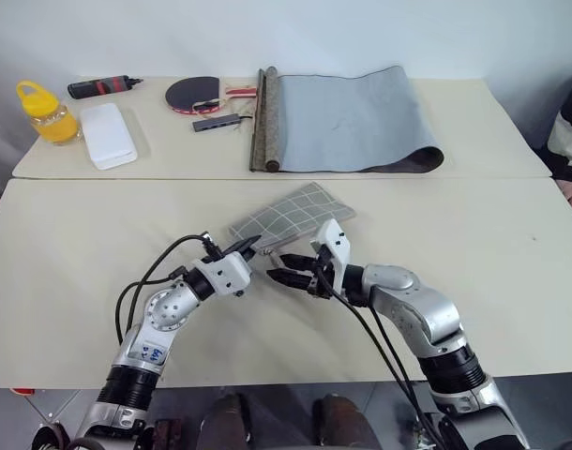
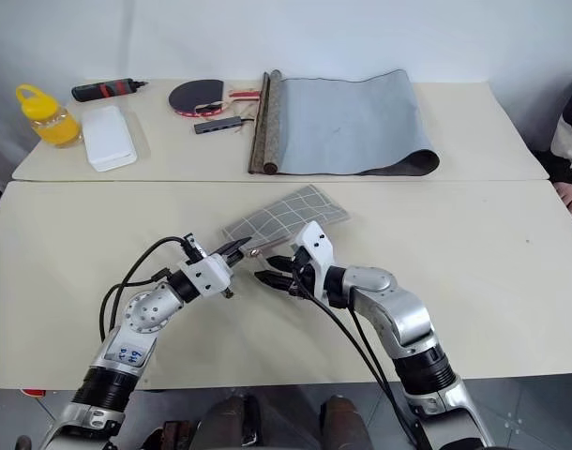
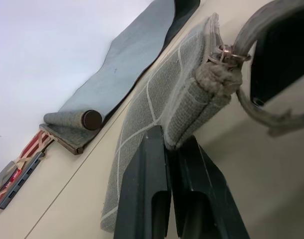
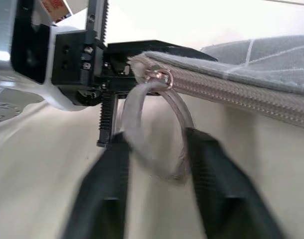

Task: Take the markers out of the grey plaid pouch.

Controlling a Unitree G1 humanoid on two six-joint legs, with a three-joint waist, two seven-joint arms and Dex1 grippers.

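Cream table (image 1: pixel 70 281) carries the grey plaid pouch (image 1: pixel 295 214). Left gripper (image 1: pixel 247 248) pinches its near corner, steadying it; right gripper (image 1: pixel 288 277), fingers parted, straddles the pull loop (image 4: pixel 157 132) beside that corner, probably to unzip.

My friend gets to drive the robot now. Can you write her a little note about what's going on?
Left gripper: jaws shut on a corner of the grey plaid pouch, tilting it up off the near table.
Right gripper: jaws apart on either side of the pouch's loop pull, not clearly clamped.
Done: pouch pinned, pull reached.
Left: zipper looks closed. Pull it open, then take the markers out; none are visible yet.
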